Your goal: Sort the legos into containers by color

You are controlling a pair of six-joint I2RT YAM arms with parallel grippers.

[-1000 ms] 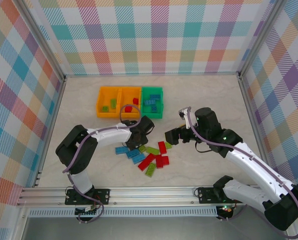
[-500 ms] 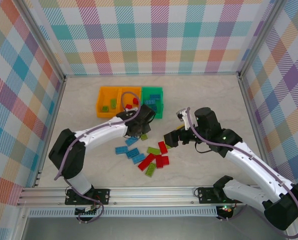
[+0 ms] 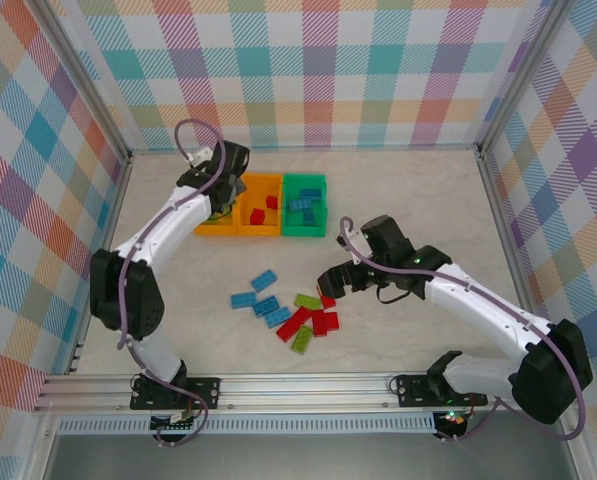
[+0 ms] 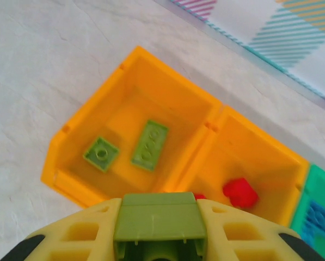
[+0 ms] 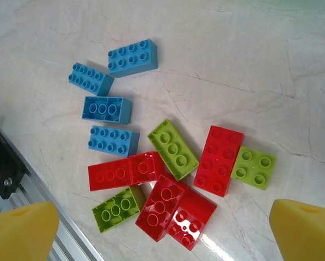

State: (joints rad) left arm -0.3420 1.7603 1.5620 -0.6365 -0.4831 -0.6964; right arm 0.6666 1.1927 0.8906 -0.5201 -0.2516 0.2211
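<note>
Left arm point(image 3: 163, 228) has swung from the pile point(image 5: 167, 149) to the left orange bin point(image 4: 78, 144); left tool point(image 3: 221, 190) grips a green lego point(image 4: 159, 220) above it; right tool point(image 3: 330, 282) hangs wide open over the pile; dropped near the bin's edge, the lego could bounce out.

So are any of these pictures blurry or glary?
Left wrist: the held lime brick, up close, is fairly sharp, while the orange bins are softer. Right wrist: legos crisp, yellow jaws blurred at the corners, a sheen on the table. Top external: even light, faint shadows.
</note>
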